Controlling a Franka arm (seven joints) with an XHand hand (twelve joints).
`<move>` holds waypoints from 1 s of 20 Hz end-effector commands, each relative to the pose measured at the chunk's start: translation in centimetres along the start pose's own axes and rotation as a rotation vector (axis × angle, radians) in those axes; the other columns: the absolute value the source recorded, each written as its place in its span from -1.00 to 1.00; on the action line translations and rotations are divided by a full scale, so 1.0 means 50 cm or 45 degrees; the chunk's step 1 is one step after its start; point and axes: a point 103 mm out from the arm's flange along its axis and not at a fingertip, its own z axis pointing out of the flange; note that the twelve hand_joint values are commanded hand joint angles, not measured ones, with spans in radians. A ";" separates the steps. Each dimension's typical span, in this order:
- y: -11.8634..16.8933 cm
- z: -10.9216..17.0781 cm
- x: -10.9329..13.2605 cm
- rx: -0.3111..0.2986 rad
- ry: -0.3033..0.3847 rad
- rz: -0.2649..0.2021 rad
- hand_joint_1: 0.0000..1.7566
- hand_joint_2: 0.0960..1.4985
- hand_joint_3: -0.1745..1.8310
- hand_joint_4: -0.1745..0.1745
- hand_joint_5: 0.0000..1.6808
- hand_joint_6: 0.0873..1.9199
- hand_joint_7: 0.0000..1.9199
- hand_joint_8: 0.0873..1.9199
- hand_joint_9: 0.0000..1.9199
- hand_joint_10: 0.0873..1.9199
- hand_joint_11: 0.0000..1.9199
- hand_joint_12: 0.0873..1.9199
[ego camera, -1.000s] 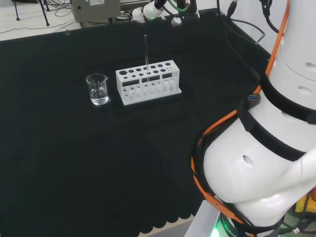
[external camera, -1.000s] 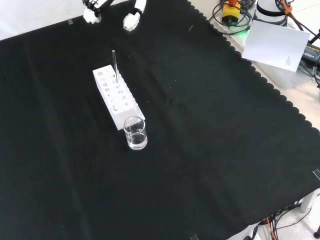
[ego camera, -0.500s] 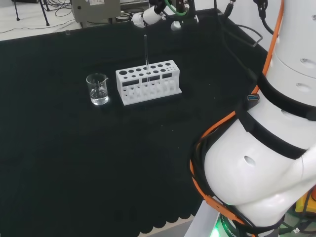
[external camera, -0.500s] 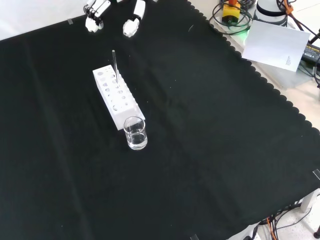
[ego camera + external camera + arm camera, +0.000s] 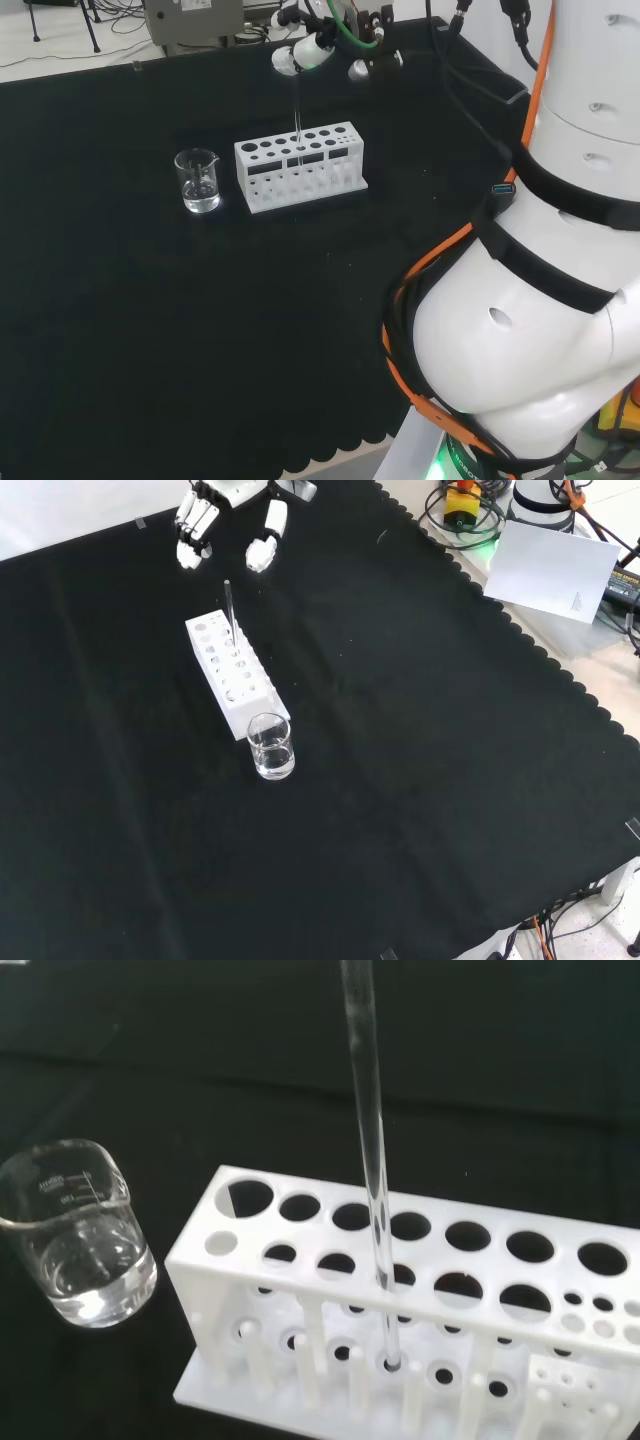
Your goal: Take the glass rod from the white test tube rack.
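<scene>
The rod stood nearly upright in a middle hole of the rack, its tip seated in the base plate in the wrist view. The robot hand hovered beyond the rack's far end in the front view, fingers relaxed and apart, holding nothing. To do the reach well, it probably needed to come down over the rod's top, pinch the bare upper part, and lift straight up so the rack and the beaker of water beside it stayed put.
</scene>
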 end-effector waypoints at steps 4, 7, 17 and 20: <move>0.012 0.040 -0.007 0.031 0.009 0.004 -0.45 0.18 -0.42 -1.00 -0.47 -0.97 -0.33 0.06 -0.16 0.08 -0.30 0.39; 0.016 0.052 -0.009 0.043 0.014 0.006 -0.45 0.20 -0.44 -1.00 -0.48 -0.86 -0.31 0.08 -0.13 0.11 -0.23 0.38; 0.032 0.084 -0.011 0.058 0.019 -0.006 -0.42 0.23 -0.43 -1.00 -0.63 -0.24 -0.26 0.18 -0.02 0.21 -0.06 0.36; 0.035 0.092 -0.016 0.065 0.026 -0.007 -0.41 0.24 -0.43 -1.00 -0.63 -0.19 -0.25 0.20 0.01 0.24 -0.03 0.36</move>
